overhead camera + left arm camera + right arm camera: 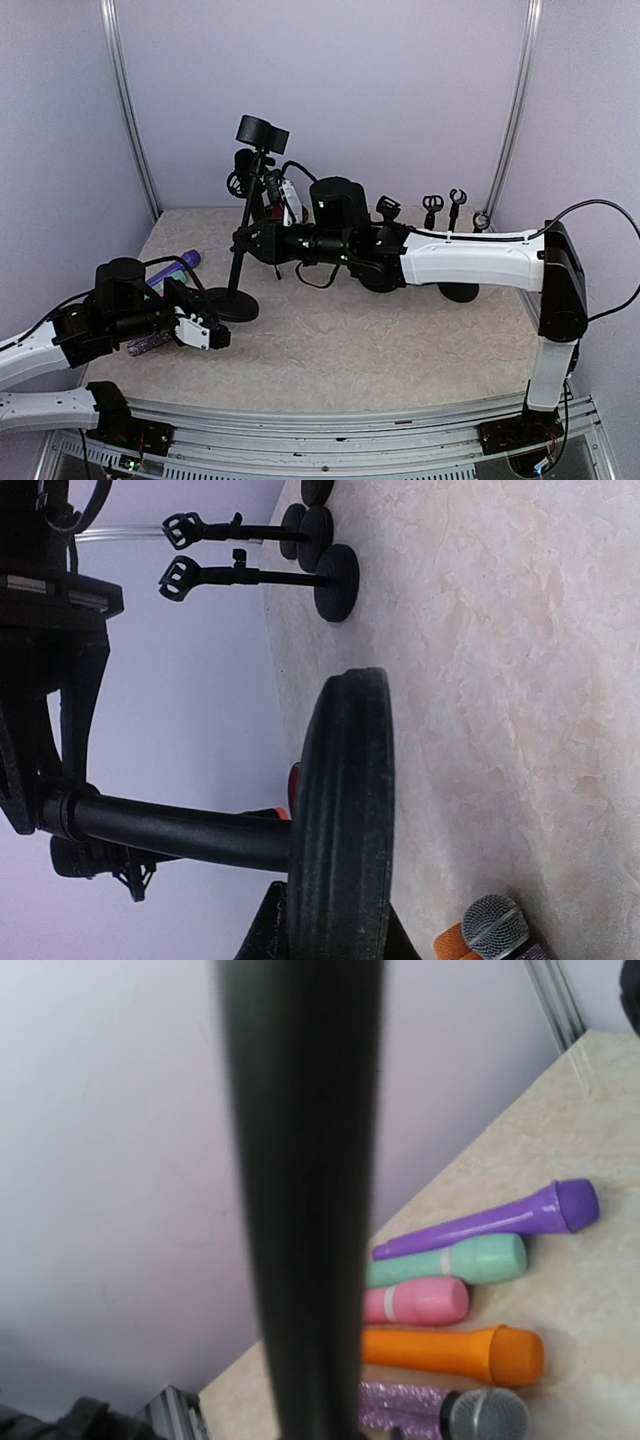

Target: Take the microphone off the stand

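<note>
We see the empty clip at the top of the stand point(240, 262), black on black, so its outline is hard to follow where it meets cables and the arm behind it. The right end effector point(250, 240) is at the pole point(300, 1210). In the right wrist view the pole fills the middle as a dark blur and no fingers show. From above, the fingers merge with the pole, and as far as we can tell they are closed on it.

The left end effector point(212, 335) is closed on the rim of the base point(340, 810), which the left wrist view shows edge-on and cut off at the bottom.

Spare mics point(450, 1352) lie in a row on the counter point(380, 350), the nearest glittery one cropped. Two empty stands point(250, 575) stand close together, at the far edge.
</note>
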`<state>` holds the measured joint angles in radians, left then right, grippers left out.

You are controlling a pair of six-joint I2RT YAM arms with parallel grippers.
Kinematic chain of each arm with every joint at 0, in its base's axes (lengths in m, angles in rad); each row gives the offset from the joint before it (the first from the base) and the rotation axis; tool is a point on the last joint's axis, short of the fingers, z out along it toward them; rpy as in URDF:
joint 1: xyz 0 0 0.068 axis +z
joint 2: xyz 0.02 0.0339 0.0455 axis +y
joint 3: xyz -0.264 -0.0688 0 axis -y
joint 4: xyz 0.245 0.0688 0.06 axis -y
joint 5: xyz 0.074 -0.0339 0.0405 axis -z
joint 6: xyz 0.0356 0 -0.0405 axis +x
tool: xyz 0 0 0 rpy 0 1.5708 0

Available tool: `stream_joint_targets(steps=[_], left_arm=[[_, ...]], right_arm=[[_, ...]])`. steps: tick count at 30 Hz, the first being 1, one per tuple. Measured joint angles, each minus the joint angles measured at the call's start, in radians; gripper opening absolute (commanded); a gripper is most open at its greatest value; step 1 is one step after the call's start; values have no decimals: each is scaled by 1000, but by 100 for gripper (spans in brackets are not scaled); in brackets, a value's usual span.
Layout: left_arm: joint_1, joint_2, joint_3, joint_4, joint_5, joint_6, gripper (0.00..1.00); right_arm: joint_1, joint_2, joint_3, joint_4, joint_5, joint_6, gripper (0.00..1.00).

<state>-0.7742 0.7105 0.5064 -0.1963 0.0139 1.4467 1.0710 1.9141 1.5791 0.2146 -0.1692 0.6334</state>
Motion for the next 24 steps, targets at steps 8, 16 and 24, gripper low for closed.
stream_joint_targets(steps=[8,16,24], left_arm=[[-14,-38,-55,151,-4,23,0],[-21,-101,-97,279,67,66,0],[-41,-144,-98,361,203,108,0]], right_arm=[[-2,-44,-19,37,-47,-46,0],[-42,-74,-70,231,-326,-78,0],[-59,-74,-38,389,-662,-61,34]])
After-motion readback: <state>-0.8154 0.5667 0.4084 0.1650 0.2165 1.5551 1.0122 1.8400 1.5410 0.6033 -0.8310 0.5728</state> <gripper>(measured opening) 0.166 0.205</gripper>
